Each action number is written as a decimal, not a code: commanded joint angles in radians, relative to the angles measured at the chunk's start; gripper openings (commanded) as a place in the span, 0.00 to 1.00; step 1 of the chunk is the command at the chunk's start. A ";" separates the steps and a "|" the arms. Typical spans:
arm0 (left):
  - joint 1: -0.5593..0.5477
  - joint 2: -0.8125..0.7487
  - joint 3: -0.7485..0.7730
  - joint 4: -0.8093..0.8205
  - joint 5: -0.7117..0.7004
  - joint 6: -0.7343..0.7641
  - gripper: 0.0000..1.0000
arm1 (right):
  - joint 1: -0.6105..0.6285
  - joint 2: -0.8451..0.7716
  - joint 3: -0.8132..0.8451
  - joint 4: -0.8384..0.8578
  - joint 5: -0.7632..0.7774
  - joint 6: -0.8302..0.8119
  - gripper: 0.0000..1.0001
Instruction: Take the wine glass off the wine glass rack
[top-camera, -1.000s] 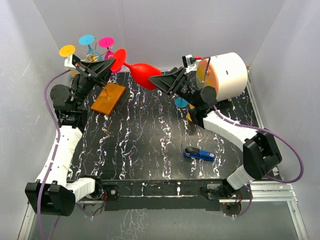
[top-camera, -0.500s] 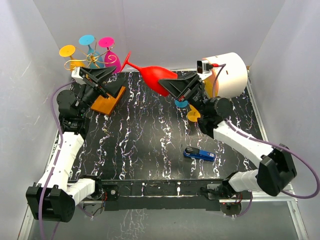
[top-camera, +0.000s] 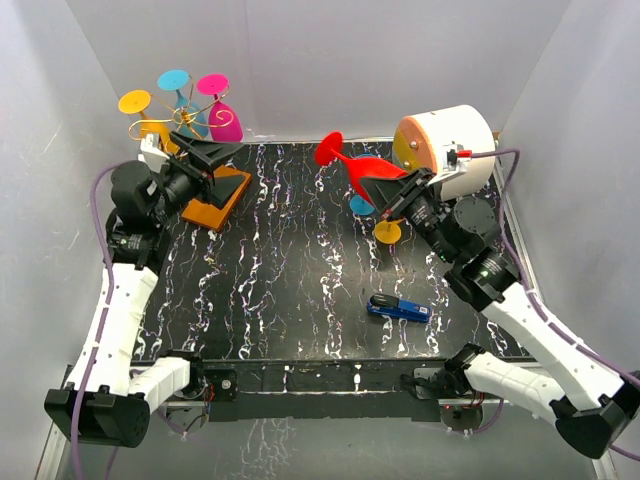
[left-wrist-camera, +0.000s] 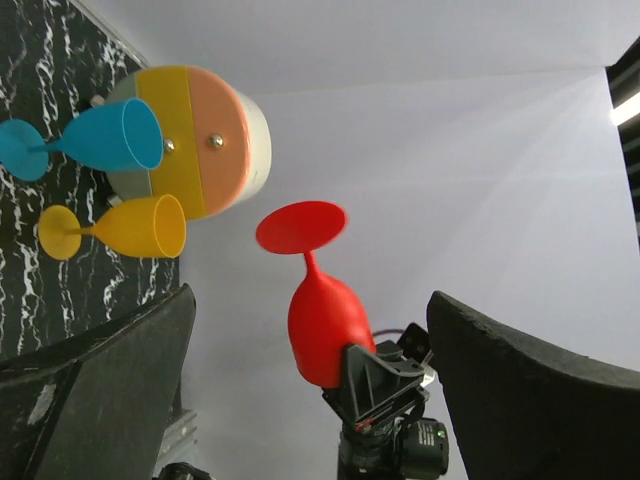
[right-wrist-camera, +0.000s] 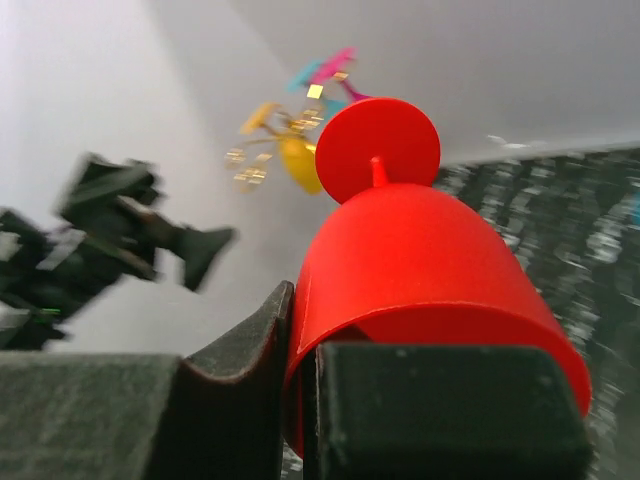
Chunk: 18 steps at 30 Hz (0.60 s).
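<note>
Clear of the wine glass rack (top-camera: 190, 118): red wine glass (top-camera: 362, 166), upper centre, pinched at its bowl by right gripper (top-camera: 400, 190); left gripper (top-camera: 215, 160) spread, empty. Risk: smooth bowl slips, falls onto 2 glasses (top-camera: 388, 232) below

**Red glass off the rack, held over the table's far right**

The red wine glass (top-camera: 372, 170) is clear of the wine glass rack (top-camera: 188, 117) and held off the table (top-camera: 300, 280), above its far-right part. The right gripper (top-camera: 395, 188) clamps the bowl. The glass lies tilted, its round foot pointing up and toward the table's far-left corner.

The rack, thin gold wire with curled arms on an orange base, stands upright at that far-left corner. A yellow glass (top-camera: 134, 101), a blue glass (top-camera: 174, 80) and a magenta glass (top-camera: 222, 122) hang on it, feet uppermost.
</note>
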 joint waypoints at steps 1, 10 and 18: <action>-0.002 0.018 0.175 -0.274 -0.089 0.136 0.99 | -0.001 -0.080 0.126 -0.447 0.247 -0.221 0.00; -0.002 0.027 0.217 -0.246 -0.075 -0.047 0.99 | -0.001 -0.204 0.233 -0.861 0.424 -0.216 0.00; -0.003 0.035 0.249 -0.202 -0.044 -0.084 0.99 | -0.001 -0.193 0.338 -1.198 0.683 -0.014 0.00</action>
